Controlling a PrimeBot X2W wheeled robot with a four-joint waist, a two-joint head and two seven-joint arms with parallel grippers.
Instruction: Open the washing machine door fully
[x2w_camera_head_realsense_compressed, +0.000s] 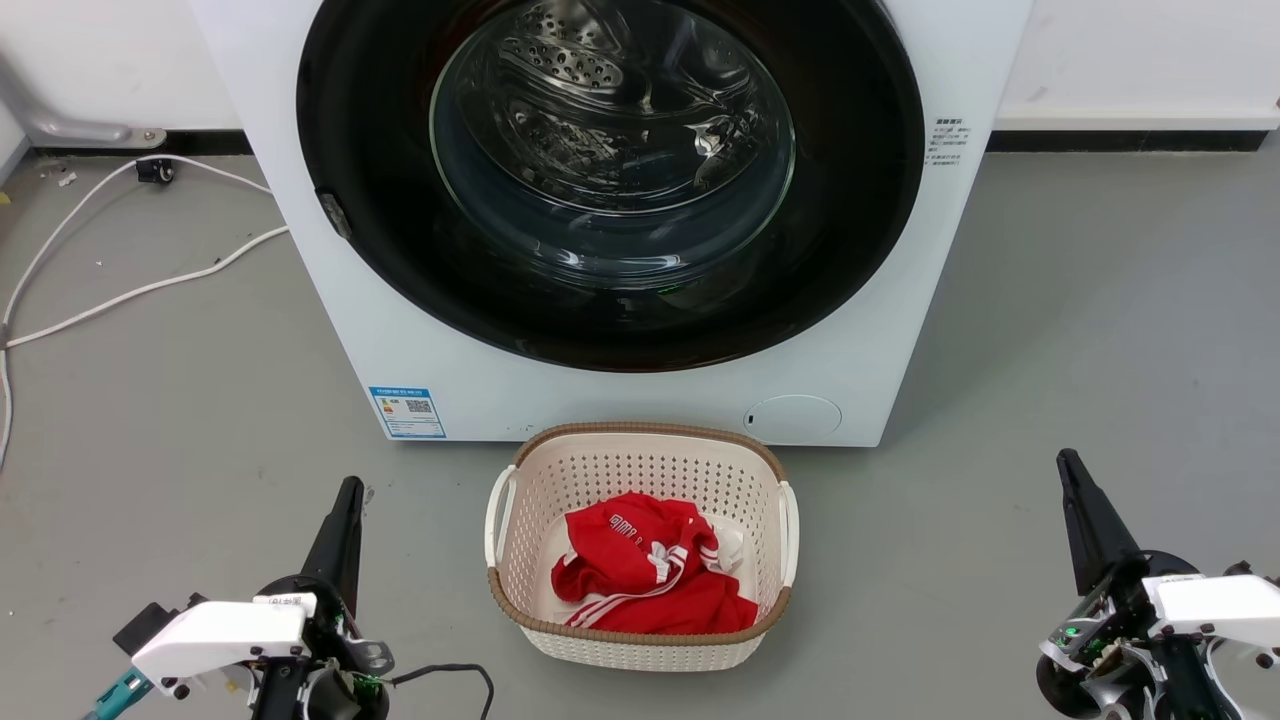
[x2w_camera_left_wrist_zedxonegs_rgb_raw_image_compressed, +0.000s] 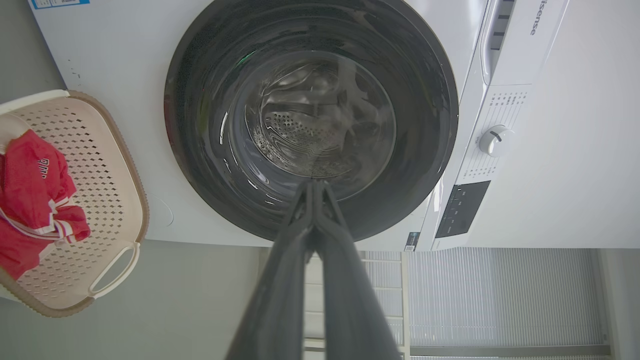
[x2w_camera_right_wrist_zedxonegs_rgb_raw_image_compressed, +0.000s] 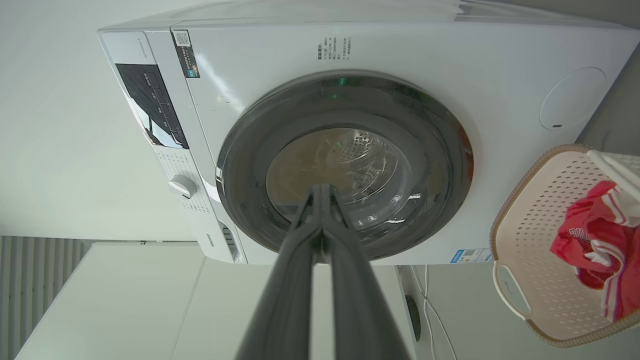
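The big white front-loading washing machine stands on the grey floor, dead ahead. Its large round glossy black washing machine door with a bulging clear glass centre is closed and sits flush on the front panel, with the steel drum visible through the glass. The task is not started.

The left gripper is at lower left in the head view, its two dark fingers pressed together and holding nothing. The left wrist view confirms this: the tips meet with no gap. The right gripper at lower right is the same, fingers closed on each other and empty, as the right wrist view also shows. Both are well apart from the machine and point toward it, which looks like a rest pose before the reach.

A small grey notch on the door's left rim is probably the latch or pull point, though I can't tell which. If so, the door would swing toward the robot's right, and the left gripper is the nearer one for it. It would need to open its fingers or hook a closed tip in there.

A beige perforated plastic laundry basket with a brown rim sits on the floor just in front of the machine, centred under the door. It holds a crumpled red garment with white stripes, likely staged for loading. It is lower than the door, so the swing probably clears it, but an arm coming in low could bump it. A blue label sticker is at the panel's lower left, and a white cable trails on the floor at left, out of the way.
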